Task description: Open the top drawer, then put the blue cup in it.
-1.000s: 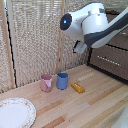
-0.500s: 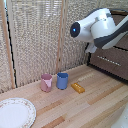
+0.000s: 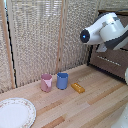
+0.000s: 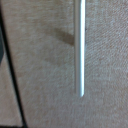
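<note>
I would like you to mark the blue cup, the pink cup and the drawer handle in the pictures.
blue cup (image 3: 62, 81): exterior view, on its side wall.
pink cup (image 3: 46, 83): exterior view, on its side wall.
drawer handle (image 4: 79, 47): wrist view, on the middle of the silver bar.

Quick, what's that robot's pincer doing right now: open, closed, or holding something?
Pincer: cannot be told; it shows in neither view. The wrist view shows only a silver bar handle up close.

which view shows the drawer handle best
The wrist view: the silver bar handle is in the middle of the frame close up against the drawer front, though blurred. In the exterior view the arm covers most of the cabinet, and only a faint handle line shows below it.
</note>
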### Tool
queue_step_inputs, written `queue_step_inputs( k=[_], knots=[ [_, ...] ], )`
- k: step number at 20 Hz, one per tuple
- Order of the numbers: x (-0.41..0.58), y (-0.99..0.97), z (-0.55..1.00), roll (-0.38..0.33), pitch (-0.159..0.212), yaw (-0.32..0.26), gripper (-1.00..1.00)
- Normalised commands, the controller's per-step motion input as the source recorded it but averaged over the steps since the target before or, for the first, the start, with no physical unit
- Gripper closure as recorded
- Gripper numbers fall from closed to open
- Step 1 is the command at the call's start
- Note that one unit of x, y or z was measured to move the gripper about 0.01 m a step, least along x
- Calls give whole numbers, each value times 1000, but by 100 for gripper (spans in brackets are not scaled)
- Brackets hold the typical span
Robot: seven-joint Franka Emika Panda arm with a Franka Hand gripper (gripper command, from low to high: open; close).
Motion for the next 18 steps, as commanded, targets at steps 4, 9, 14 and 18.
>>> queue_step_inputs(
  k=[4,9,14,18],
  knots=[
    [183,-746,401,24,38,8,-100],
    [393,-546,107,68,39,-44,100],
    [172,-351,0,39,28,-18,100],
    [-52,-319,-47,33,73,59,100]
  ],
)
